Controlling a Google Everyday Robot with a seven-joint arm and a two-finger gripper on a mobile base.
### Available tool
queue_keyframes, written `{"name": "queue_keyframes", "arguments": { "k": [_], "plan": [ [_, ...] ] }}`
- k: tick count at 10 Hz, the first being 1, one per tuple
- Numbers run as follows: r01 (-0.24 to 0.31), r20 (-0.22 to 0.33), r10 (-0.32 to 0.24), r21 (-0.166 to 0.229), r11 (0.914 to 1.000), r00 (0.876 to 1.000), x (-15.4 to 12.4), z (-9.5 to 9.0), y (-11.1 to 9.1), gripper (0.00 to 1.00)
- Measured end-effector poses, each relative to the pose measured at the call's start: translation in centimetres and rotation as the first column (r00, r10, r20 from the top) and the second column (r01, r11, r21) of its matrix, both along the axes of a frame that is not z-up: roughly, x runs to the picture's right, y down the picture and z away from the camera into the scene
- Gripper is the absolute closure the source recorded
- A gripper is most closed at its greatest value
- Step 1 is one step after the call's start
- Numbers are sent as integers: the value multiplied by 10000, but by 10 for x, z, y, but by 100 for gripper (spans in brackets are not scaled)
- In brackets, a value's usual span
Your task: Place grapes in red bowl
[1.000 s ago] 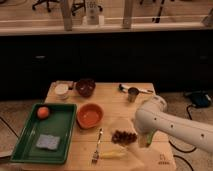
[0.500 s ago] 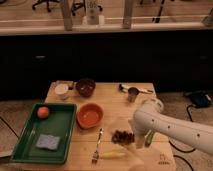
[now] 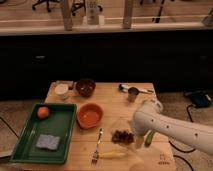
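While the gripper [image 3: 133,134], grip unreadable, hovers beside them, the dark, bumpy grapes [image 3: 121,136] lie outside the red bowl [image 3: 90,116].

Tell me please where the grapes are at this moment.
In the camera view the grapes lie on the wooden table near its front edge, right of the fork, below-right of the red bowl; the end effector is close on their right.

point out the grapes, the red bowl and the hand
grapes [image 3: 121,136]: camera view, middle of the cluster
red bowl [image 3: 90,117]: camera view, bare inside
hand [image 3: 135,133]: camera view, arm's tip, just right of the grapes
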State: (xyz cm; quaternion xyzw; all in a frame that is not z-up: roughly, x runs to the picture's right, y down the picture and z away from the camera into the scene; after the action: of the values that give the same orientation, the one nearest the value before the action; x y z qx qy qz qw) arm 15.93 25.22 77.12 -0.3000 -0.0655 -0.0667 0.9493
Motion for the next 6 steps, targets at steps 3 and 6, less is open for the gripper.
{"name": "queue_keyframes", "arguments": {
  "k": [3, 6],
  "plan": [
    [-61, 90, 61, -21, 10000, 9999, -2, 8, 3, 20],
    [-125, 93, 126, -40, 9999, 9999, -2, 13, 5, 20]
  ]
}}
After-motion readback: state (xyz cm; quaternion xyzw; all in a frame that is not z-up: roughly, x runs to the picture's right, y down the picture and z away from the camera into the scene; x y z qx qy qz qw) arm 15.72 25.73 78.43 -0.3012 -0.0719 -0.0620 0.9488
